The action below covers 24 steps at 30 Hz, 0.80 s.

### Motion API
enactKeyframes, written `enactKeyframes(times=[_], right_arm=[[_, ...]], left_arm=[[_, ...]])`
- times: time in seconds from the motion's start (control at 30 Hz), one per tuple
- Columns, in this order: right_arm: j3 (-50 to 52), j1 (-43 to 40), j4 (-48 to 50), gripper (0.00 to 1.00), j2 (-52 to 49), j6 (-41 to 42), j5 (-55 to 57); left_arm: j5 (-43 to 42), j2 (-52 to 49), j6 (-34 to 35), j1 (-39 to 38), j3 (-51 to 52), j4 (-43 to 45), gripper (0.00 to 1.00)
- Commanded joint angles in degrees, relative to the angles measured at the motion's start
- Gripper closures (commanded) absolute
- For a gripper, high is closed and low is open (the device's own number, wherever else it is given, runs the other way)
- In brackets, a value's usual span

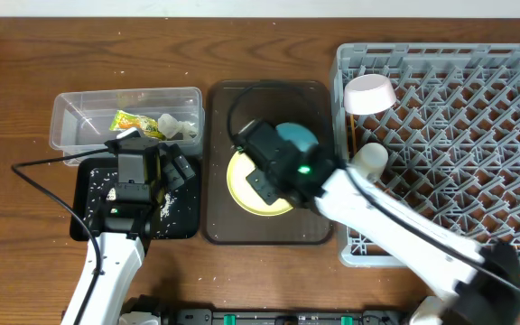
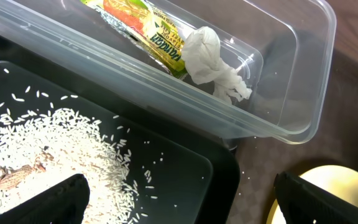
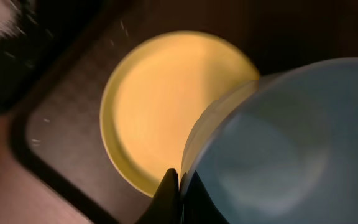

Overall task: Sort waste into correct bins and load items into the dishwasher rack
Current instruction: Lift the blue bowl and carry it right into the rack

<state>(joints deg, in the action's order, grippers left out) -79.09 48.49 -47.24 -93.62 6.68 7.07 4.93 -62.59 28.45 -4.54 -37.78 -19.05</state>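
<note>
right claw [image 3: 173, 186] pinched tight on the rim of the light blue round bowl [image 3: 278, 143], bowl in the air at 1 o'clock of the yellow-green round plate [image 3: 148, 106], left claw [image 2: 179, 202] spread wide, empty, above the shallow black rectangular tray [image 2: 191, 177], 9 o'clock of the plate

Plate: from above, the right arm covers most of the yellow-green plate [image 1: 237, 188].
Bowl: in the right wrist view the light blue bowl [image 3: 278, 143] is a blur, cut by two edges, hiding the plate's right side.
Right hand [image 3: 171, 186]: only pinched tips show, closed on the bowl's rim.
Left hand [image 2: 188, 199]: just two dark tips at the bottom edge, wide apart.
Snack wrapper [image 2: 142, 28]: cut off at the top.
Brown bit in the rice [image 2: 61, 137]: cannot tell what.
</note>
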Motion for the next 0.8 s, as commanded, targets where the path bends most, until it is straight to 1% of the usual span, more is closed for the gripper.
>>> enactKeyframes(times=[0.0,0.07,0.17,0.2,0.33,0.43,0.53,0.6,0.77], right_arm=[[-1.5,-5.0,-0.3,0.99,7.4,-1.3,-4.0],[-1.5,-9.1,-0.3,0.99,10.5,-1.9,-8.4],[-1.5,-17.7,-0.2,0.99,14.4,-5.1,-18.8],[-1.5,-21.4,-0.2,0.99,15.3,-6.4,-23.8],[-1.4,-33.7,-0.6,0.99,15.6,-11.6,-42.4],[-1.4,-41.4,-1.8,0.99,14.6,-14.9,-52.0],[-1.4,-47.9,-2.4,0.99,13.1,-18.1,-59.3],[-1.4,-51.1,-2.4,0.99,12.1,-18.8,-62.6],[-1.4,-56.4,-2.5,0.99,9.5,-19.2,-64.3]], left_arm=[[1.1,-0.1,-0.3,0.2,-0.9,0.2,0.02],[1.1,-0.1,-0.3,0.2,-0.9,0.2,0.02],[1.1,-0.1,-0.3,0.2,-0.9,0.0,0.02],[1.1,-0.1,-0.3,0.2,-0.9,0.0,0.02],[1.1,-0.1,-0.3,0.2,-0.9,0.0,0.02],[1.1,-0.1,-0.3,0.2,-0.9,0.1,0.02],[1.1,-0.1,-0.3,0.2,-0.9,0.0,0.02],[1.1,-0.1,-0.3,0.2,-0.9,0.0,0.02],[1.1,-0.1,-0.3,0.2,-0.9,0.0,0.02]])
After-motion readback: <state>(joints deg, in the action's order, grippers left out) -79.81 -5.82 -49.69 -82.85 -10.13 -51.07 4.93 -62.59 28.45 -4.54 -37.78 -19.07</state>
